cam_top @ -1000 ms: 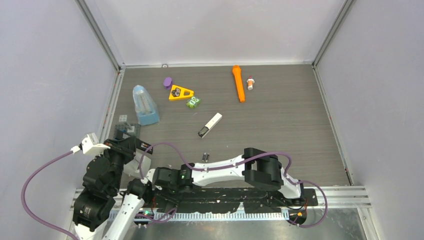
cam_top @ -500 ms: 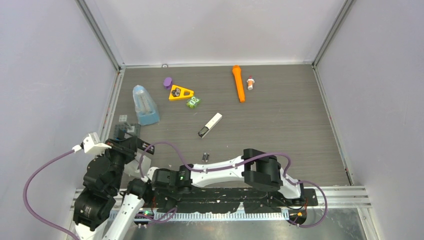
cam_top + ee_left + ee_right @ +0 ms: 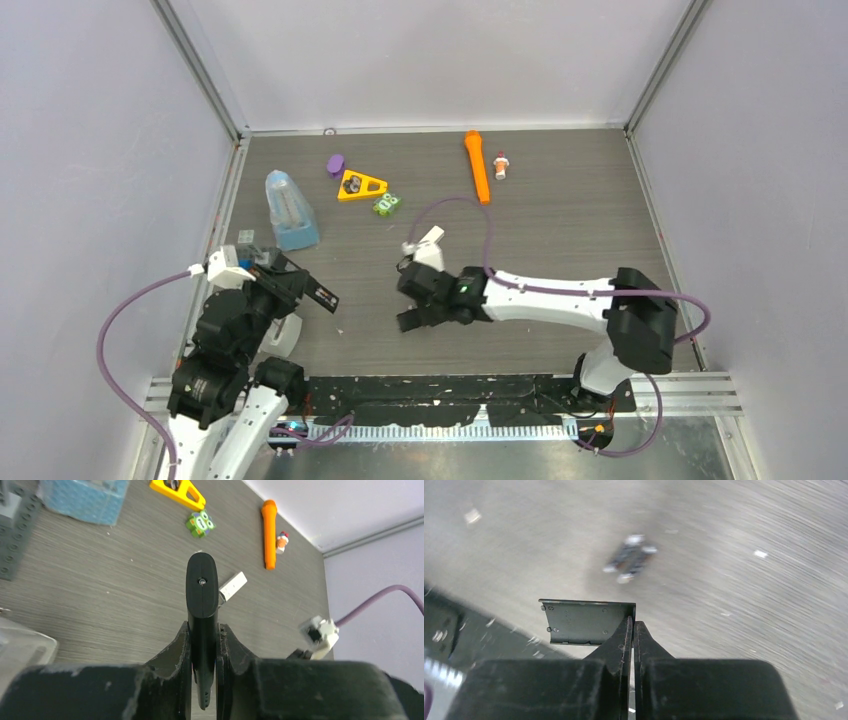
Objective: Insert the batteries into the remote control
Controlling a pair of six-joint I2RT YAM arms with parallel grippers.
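My left gripper (image 3: 202,627) is shut on a slim black bar with a rounded tip, the remote control (image 3: 202,590). It holds the bar above the near-left table, and the bar sticks out of the left gripper (image 3: 300,290) in the top view. My right gripper (image 3: 633,622) is shut on the edge of a thin flat grey cover plate (image 3: 584,622). In the top view the right gripper (image 3: 412,320) hangs over mid-table. Two small dark batteries (image 3: 630,560) with light tips lie blurred on the table ahead of it. The right gripper hides them in the top view.
A white bar with a dark end (image 3: 432,238) lies just beyond the right wrist. Further back are an orange torch (image 3: 477,166), a small figure (image 3: 501,165), a yellow triangle (image 3: 361,185), a green block (image 3: 387,204), a purple piece (image 3: 335,163) and a blue container (image 3: 288,210).
My right arm has swung from beside the left gripper at the near edge out to mid-table, its jaws now shut on the grey plate. The left arm has lowered and shifted right.
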